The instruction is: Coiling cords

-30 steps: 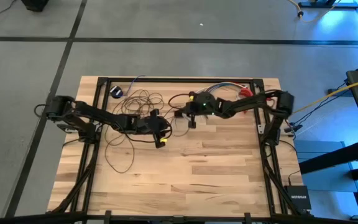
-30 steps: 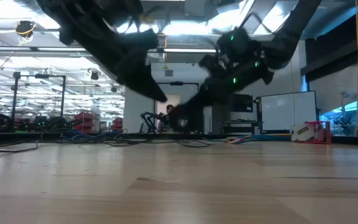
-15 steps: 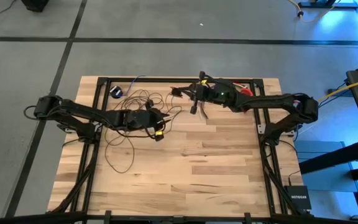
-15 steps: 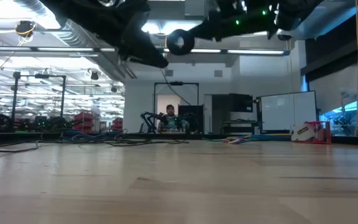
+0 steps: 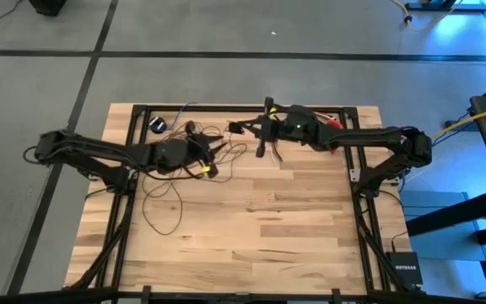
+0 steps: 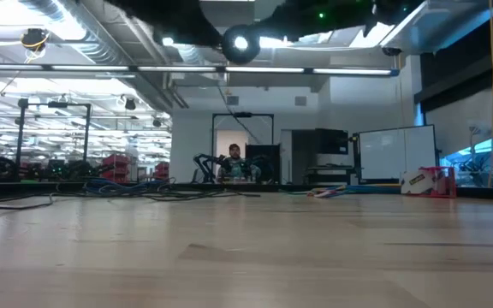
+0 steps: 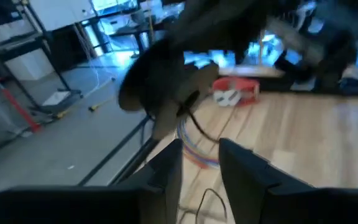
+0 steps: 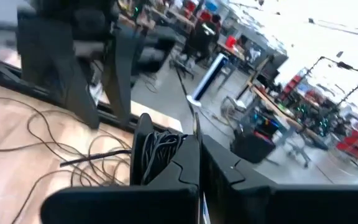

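Right gripper (image 5: 245,128) at 12 o'clock of surface (image 5: 294,219), pinching coiled bundle of cords (image 8: 156,152), keeping loops gathered. Left gripper (image 5: 212,150) alongside, slightly spread, empty.

Bright overhead lighting; both wrist views motion-blurred.

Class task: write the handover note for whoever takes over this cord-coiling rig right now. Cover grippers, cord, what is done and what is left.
Right gripper: shut on a coiled bundle of the cord, raised near the table's far edge.
Left gripper: over the loose loops, fingers apart in the wrist view; empty.
Cord: loose loops lie on the table's left half.
Done: a first bundle is gathered.
Left: coil the loose loops.
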`<action>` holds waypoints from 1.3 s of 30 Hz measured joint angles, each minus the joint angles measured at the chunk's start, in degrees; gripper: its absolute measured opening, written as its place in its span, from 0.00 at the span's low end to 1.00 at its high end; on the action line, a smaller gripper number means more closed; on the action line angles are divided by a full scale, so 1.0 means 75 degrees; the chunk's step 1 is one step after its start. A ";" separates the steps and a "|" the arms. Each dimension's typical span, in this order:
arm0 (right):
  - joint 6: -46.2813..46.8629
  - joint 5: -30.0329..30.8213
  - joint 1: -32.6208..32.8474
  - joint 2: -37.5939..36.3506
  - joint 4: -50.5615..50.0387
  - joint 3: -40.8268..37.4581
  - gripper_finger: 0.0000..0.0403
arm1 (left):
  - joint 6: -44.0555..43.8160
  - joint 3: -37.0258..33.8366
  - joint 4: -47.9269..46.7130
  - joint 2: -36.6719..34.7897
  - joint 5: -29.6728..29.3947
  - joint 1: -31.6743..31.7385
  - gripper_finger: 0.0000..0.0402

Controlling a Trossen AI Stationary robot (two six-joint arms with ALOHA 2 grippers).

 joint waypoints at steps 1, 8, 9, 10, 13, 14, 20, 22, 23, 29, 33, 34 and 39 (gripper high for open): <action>-0.0032 0.0192 0.0054 0.0000 -0.0078 0.0000 0.01 | -0.0083 0.0000 -0.0126 -0.0130 0.0003 0.0026 0.24; -0.0447 0.1175 0.0491 -0.0009 -0.0265 0.0003 0.01 | -0.1253 -0.0012 -0.1469 -0.0097 0.0073 0.0448 0.24; -0.0474 0.1242 0.0549 -0.0009 -0.0239 0.0003 0.01 | -0.1380 -0.0021 -0.1623 0.0016 0.0103 0.0502 0.24; -0.0519 0.1301 0.0608 -0.0009 -0.0200 0.0003 0.01 | -0.1444 -0.0023 -0.1705 0.0147 0.0144 0.0550 0.24; -0.0800 0.1417 0.0667 -0.0009 -0.0014 0.0003 0.02 | -0.1481 -0.0023 -0.1673 0.0444 0.0409 0.0698 0.24; -0.0830 0.1414 0.0670 -0.0009 0.0051 0.0008 0.01 | -0.1487 -0.0023 -0.1593 0.0499 0.0543 0.0744 0.24; -0.0828 0.1441 0.0632 -0.0009 0.0122 0.0228 0.01 | -0.1309 -0.0025 -0.1505 0.0555 0.0914 0.1025 0.24; -0.0821 0.1438 0.0645 -0.0015 0.0101 0.0236 0.01 | -0.1207 -0.0024 -0.1408 0.0555 0.1002 0.1133 0.24; -0.0821 0.1438 0.0647 -0.0015 0.0025 0.0236 0.01 | -0.1207 -0.0023 -0.1408 0.0547 0.1169 0.1205 0.24; -0.0818 0.1511 0.0644 -0.0015 -0.0284 0.0236 0.01 | -0.1102 -0.0025 -0.1418 0.0659 0.2713 0.1610 0.25; -0.0840 0.1737 0.0642 -0.0015 -0.0278 0.0236 0.01 | -0.0861 -0.0023 -0.1289 0.0857 0.2943 0.1664 0.34; -0.0843 0.1771 0.0641 -0.0015 -0.0287 0.0236 0.01 | -0.0829 -0.0024 -0.1208 0.0911 0.2943 0.1671 0.38; -0.0850 0.1958 0.0641 -0.0015 -0.0337 0.0236 0.01 | -0.0873 -0.0024 -0.0942 0.0880 0.2440 0.1803 0.52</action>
